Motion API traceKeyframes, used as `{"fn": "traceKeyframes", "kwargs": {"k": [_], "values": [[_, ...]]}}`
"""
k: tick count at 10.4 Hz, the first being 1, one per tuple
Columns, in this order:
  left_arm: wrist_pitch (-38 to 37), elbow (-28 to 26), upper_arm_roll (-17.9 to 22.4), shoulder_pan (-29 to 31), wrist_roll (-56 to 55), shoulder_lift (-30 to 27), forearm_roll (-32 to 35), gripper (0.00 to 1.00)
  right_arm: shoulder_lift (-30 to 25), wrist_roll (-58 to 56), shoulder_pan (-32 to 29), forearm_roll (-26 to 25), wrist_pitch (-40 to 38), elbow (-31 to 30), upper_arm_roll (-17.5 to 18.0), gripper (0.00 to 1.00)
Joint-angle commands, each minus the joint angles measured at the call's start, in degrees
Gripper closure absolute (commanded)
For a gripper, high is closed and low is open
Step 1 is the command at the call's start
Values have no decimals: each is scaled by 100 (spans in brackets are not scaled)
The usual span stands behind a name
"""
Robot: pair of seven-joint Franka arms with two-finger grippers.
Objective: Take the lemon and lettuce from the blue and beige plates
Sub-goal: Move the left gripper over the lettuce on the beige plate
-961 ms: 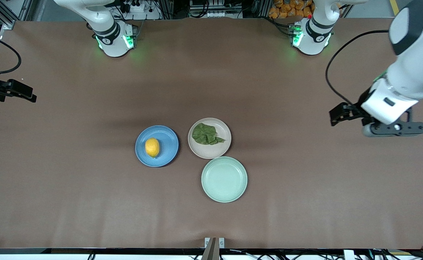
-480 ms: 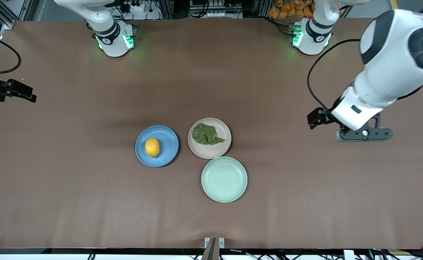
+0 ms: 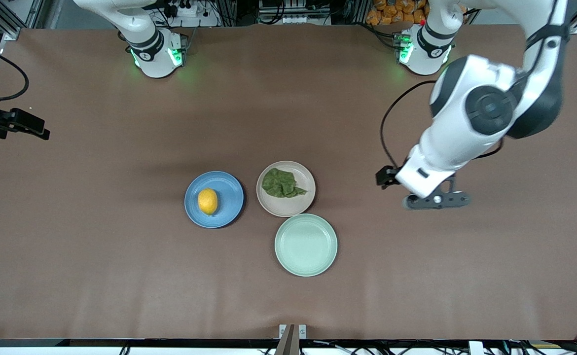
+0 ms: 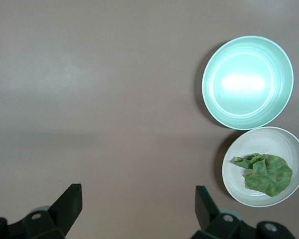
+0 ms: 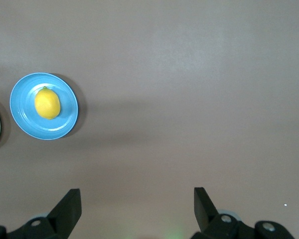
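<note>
Covering the table [image 3: 96,256], brown matting looks faintly creased; left gripper [image 4: 137,211] and right gripper [image 5: 137,209] gape, holding nothing.

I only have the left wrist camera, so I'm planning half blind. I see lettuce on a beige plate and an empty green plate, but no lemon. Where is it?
Observer: The lemon lies on the blue plate, which sits beside the beige plate toward the right arm's end of the table.
Operator: Is the right arm anywhere near it?
Observer: No. The right gripper waits with its fingers open over bare table at the right arm's end, well clear of the blue plate.
</note>
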Motion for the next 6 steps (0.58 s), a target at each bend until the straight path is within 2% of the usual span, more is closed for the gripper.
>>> {"fn": "traceKeyframes", "kwargs": {"k": [1,6], "values": [[309,75,54,-273,-337,332,-57,0,-45,77,-17,-51,-10,-4,24,0],[1170,84,54,-932,-962,983,-48,0,-45,77,-17,-51,-10,-4,24,0]]}}
